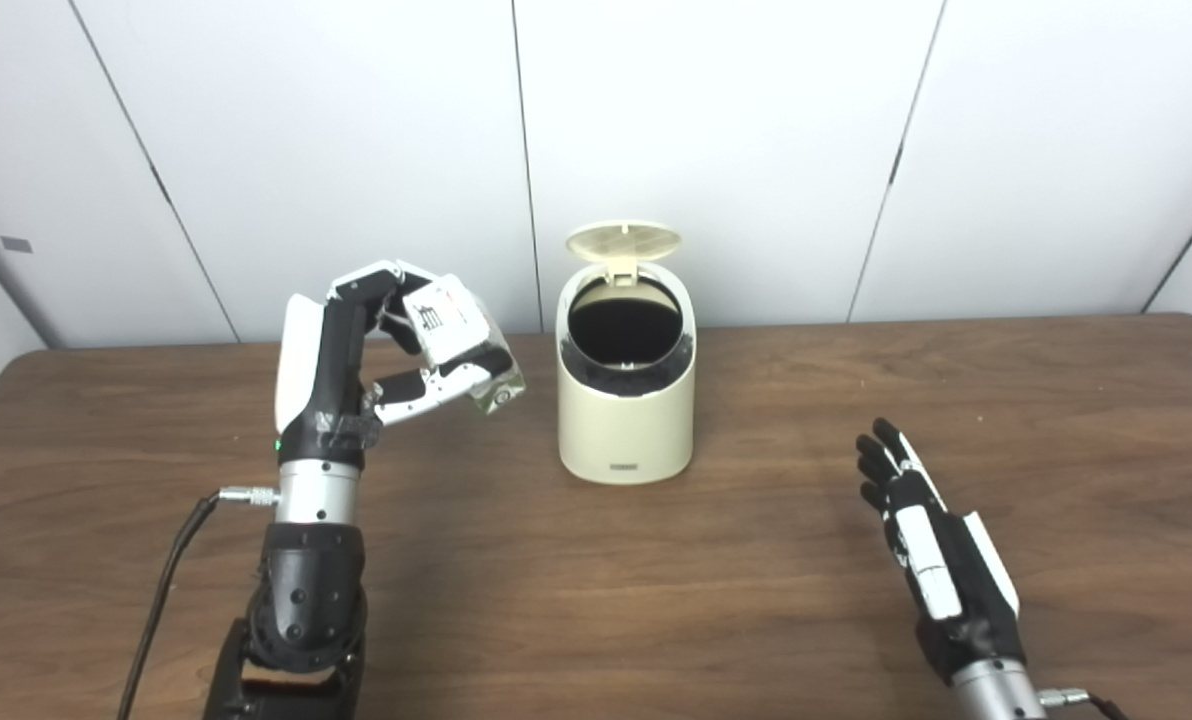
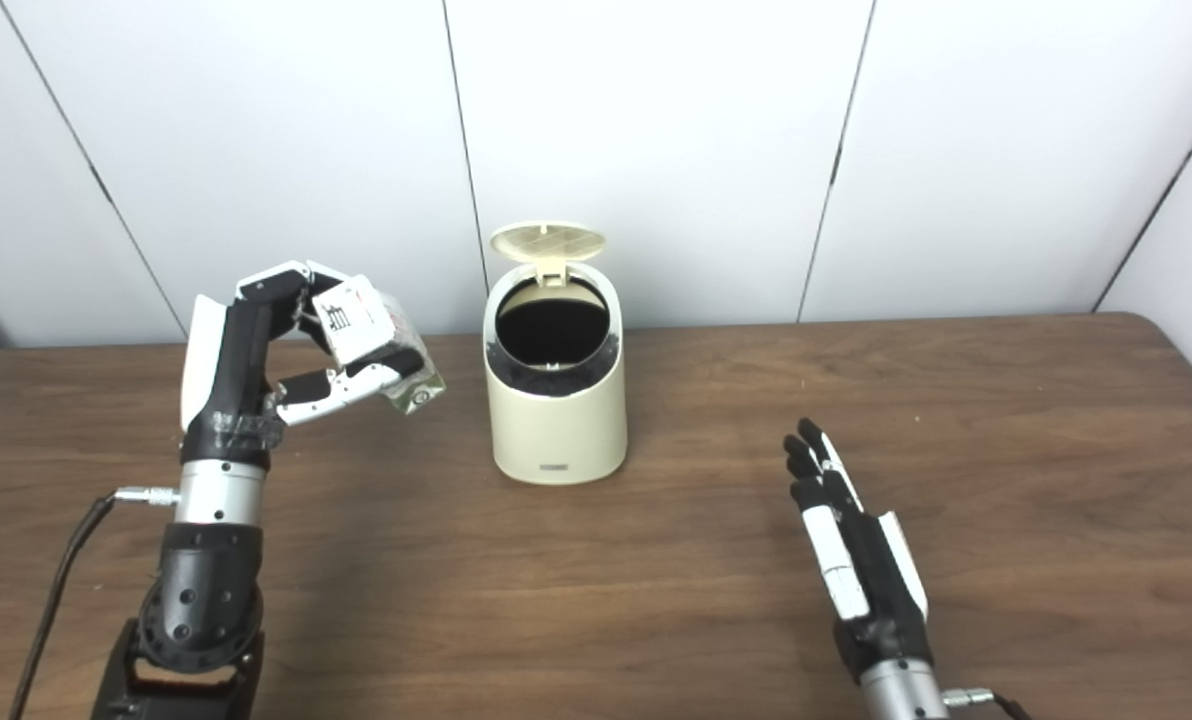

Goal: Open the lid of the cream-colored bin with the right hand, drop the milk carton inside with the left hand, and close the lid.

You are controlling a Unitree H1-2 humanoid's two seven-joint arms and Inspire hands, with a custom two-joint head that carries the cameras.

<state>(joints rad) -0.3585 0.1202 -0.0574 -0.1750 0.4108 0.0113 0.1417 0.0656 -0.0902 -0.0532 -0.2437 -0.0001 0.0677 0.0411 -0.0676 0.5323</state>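
A cream-colored bin [image 1: 626,400] stands upright on the brown wooden table [image 1: 596,600], a little left of the middle and toward the far side, not far from the white panelled wall [image 1: 716,140]. Its round lid [image 1: 623,241] is already open, tipped up and back on its hinge at the far rim, so its ribbed underside faces the cameras and the dark mouth of the bin shows below it. A small dark label sits low on the bin's near face. To the left of the bin, the left robot hand [image 1: 396,345] is raised off the table on an upright forearm, and it holds the milk carton [image 1: 461,340]: the fingers curl over the carton's top and the thumb presses from beneath. The carton is tilted, its white printed face turned up and toward the cameras, its lower right corner pointing toward the bin. It hangs in the air near the bin's left side, about level with the opening, but apart from it and not over the mouth. A black cable [image 1: 171,580] leaves the left wrist and runs down to the near edge. On the right side of the table, well apart from the bin, the right robot hand [image 1: 921,530] holds nothing; its fingers are stretched out nearly straight and slightly spread, pointing toward the far side, with the hand low above the tabletop. Whether it touches the wood I cannot tell.
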